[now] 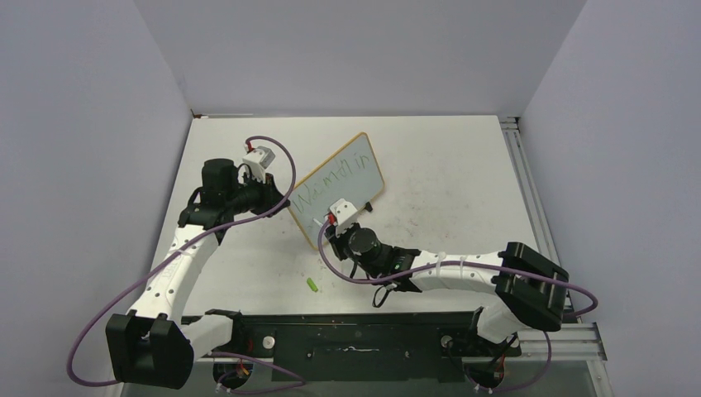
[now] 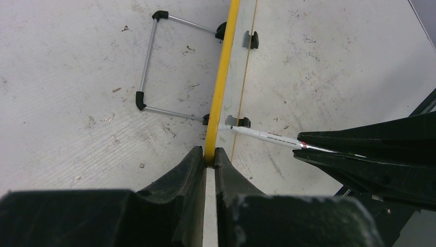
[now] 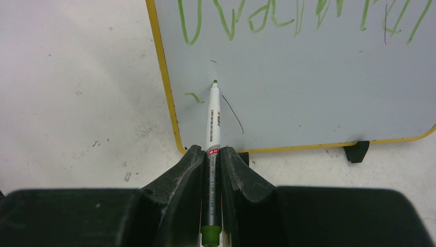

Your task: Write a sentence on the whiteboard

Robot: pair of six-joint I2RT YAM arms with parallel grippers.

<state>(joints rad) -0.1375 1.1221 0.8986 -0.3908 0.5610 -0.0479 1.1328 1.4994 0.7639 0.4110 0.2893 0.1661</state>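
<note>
Green-tipped marker is clamped in the right pincer, tip low on the left of the whiteboard, which fills the upper right of that view, under the sentence. The left pincer clamps the board's yellow edge. Pushing too hard could slip that grip and skew the stroke.

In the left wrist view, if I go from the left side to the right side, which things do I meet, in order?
wire stand → whiteboard, seen edge-on → marker → right gripper. The left gripper, clamped on the whiteboard's edge, overlaps it and is left out.
</note>
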